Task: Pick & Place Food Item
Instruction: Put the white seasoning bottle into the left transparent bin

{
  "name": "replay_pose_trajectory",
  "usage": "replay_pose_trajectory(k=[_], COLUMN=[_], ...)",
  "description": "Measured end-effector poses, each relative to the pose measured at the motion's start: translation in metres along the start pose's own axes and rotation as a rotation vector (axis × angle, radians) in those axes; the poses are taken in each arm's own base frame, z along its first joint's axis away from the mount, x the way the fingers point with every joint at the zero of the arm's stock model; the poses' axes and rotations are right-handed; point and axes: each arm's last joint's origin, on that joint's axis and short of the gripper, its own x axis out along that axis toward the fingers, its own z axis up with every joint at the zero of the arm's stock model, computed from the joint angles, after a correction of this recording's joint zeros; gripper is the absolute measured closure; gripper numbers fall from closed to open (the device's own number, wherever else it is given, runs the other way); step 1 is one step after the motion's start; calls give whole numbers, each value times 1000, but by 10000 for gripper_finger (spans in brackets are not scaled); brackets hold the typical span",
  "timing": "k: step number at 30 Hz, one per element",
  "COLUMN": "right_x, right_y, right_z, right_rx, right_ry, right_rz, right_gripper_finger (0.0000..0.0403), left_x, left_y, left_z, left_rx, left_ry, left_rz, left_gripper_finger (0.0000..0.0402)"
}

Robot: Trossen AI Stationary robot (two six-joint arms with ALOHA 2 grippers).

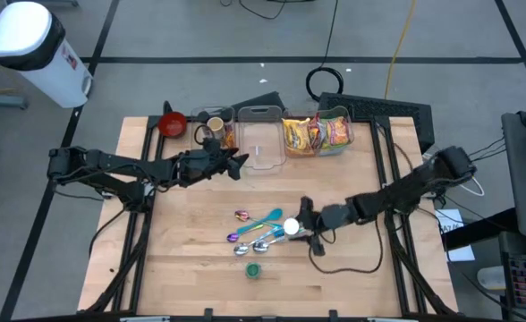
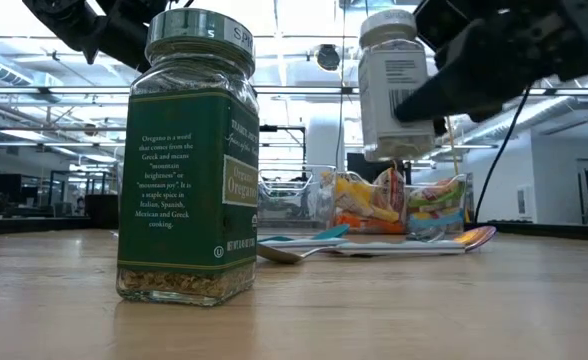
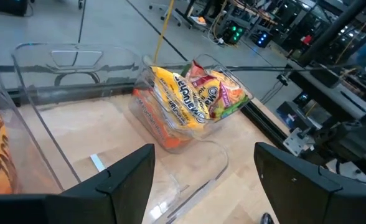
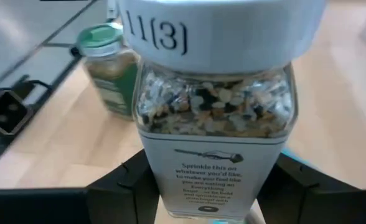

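Wooden table (image 1: 191, 259) is sitting in an open lab with taped floor lines, and I'm working it from near edge to far.

Nearest is the oregano jar (image 2: 188, 160), green-lidded, standing upright on the wood. Just behind it the spoons (image 1: 258, 234) are lying in a loose cluster.

Right gripper (image 1: 306, 225) is clamping the seasoning jar (image 4: 215, 118), white cap, lifted clear of the table above the spoons. That's the item I'm treating as the pick. Fingers are gripping low on the body, so the heavy top is hanging out.

Left gripper (image 3: 205, 177) is hovering spread wide and empty over the clear bin (image 1: 261, 134) at the far edge. Bin with ramen packets is sitting just beside it; another bin and a red bowl (image 1: 173, 123) are lying further left.

Risks I'm seeing:
- Jar is glass-smooth; low grip could let it tip or slide out on a fast swing.
- Dropping it would be landing on the spoons.
- Left arm is parking over a likely drop bin, so the arms could clash if I'm placing there.
- A cable (image 1: 343, 264) is trailing across the table near the right arm; it could be snagging.

Beyond the table, a white bin (image 1: 30, 45) and more cables are sitting on the floor.
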Motion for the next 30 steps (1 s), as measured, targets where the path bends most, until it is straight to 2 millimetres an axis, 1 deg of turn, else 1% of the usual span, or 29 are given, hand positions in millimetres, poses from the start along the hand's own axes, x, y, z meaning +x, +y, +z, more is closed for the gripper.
replay_pose_trajectory(k=[3, 5, 7, 11, 14, 17, 20, 22, 25, 27, 30], right_x=[-10, -14, -16, -14, -8, -1, 4, 6, 7, 7, 8], right_y=[-21, -37, -55, -83, -96, -99, -96, -95, -94, -92, -89], right_z=[12, 20, 24, 26, 21, 14, 9, 6, 5, 5, 5], right_rx=[-2, 9, 31, 83, 119, 132, 112, 105, 89, 82, 73], right_ry=[-20, -58, -87, -135, -132, -110, -87, -74, -71, -70, -61], right_rz=[-36, -57, -64, -56, -47, -44, -34, -29, -26, -20, -11], right_gripper_finger=[210, 208, 208, 209, 209, 207, 208, 209, 208, 206, 207], left_x=[3, 6, 8, 16, 24, 34, 45, 53, 61, 64, 64], left_y=[0, -5, -13, -30, -48, -61, -71, -80, -87, -89, -95], left_z=[5, 15, 28, 44, 54, 49, 35, 27, 11, 2, -5], left_rx=[-14, -28, -19, 109, 200, 271, 317, 340, 395, 429, 467], left_ry=[50, 97, 136, 212, 252, 336, 411, 428, 470, 492, 504], left_rz=[-81, -175, -233, -206, -200, -185, -210, -258, -303, -327, -365], left_gripper_finger=[119, 119, 119, 119, 119, 119, 119, 119, 119, 119, 119])
